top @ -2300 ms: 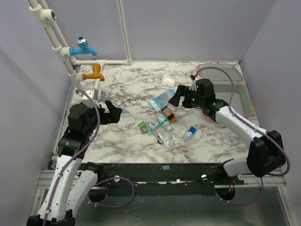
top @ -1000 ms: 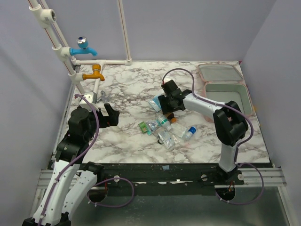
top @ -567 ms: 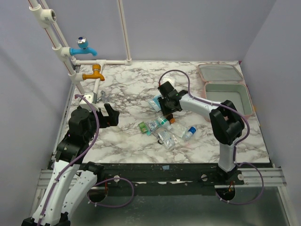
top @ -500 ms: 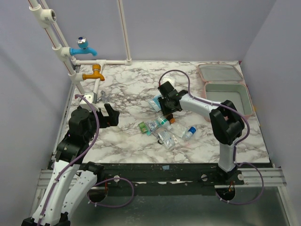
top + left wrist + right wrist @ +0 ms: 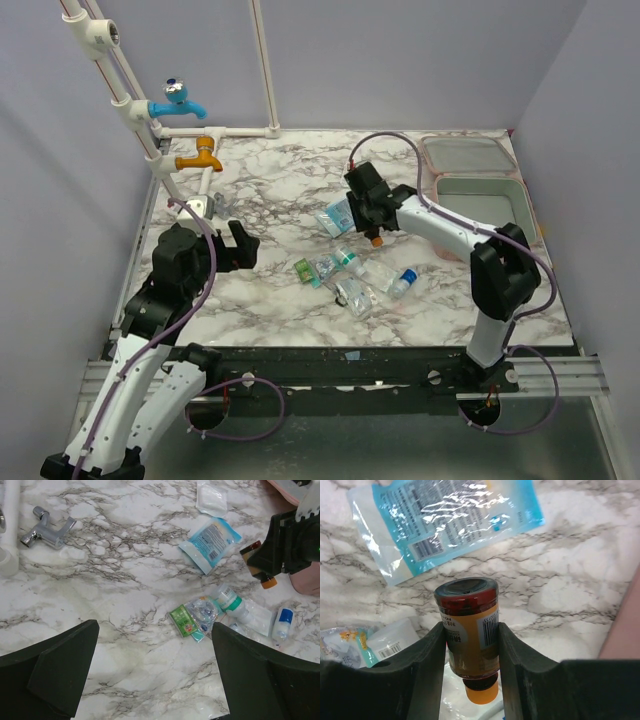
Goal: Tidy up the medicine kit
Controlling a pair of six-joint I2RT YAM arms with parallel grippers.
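**Item 1, medicine kit** (image 5: 485, 205). We found it at the far right corner of the marble table (image 5: 260, 300). It lay open, its two pale pink halves in line along the right edge, and the nearer half showed a grey lining.

**Item 2, right gripper** (image 5: 371, 222). We recorded it toward the middle of the table, left of the kit and apart from it. Its jaws were closed partway on an amber bottle (image 5: 468, 612), with one finger (image 5: 427, 660) pressed to each side of the label. The bottle's orange cap (image 5: 480, 696) pointed toward the near edge. We could not tell whether the bottle was clear of the surface.

**Item 3, left gripper** (image 5: 242, 243). We noted it over the left side of the table, jaws spread wide and holding nothing.

**Loose stock, all on the table:**
- A light blue printed packet (image 5: 210, 542) lay just left of the right gripper.
- A white sachet (image 5: 211, 497) lay beyond that packet, toward the far edge.
- A green packet (image 5: 184, 621), a small teal-banded bottle (image 5: 229, 599) and clear bags (image 5: 356, 295) were clustered near the centre.
- A small blue-capped bottle (image 5: 284, 620) lay to the right of that cluster.

**Fixtures:**
- A chrome valve (image 5: 47, 527) sat near the left edge.
- A blue tap (image 5: 180, 100) and an orange tap (image 5: 200, 158) were mounted on white pipes (image 5: 265, 60) at the far left corner.
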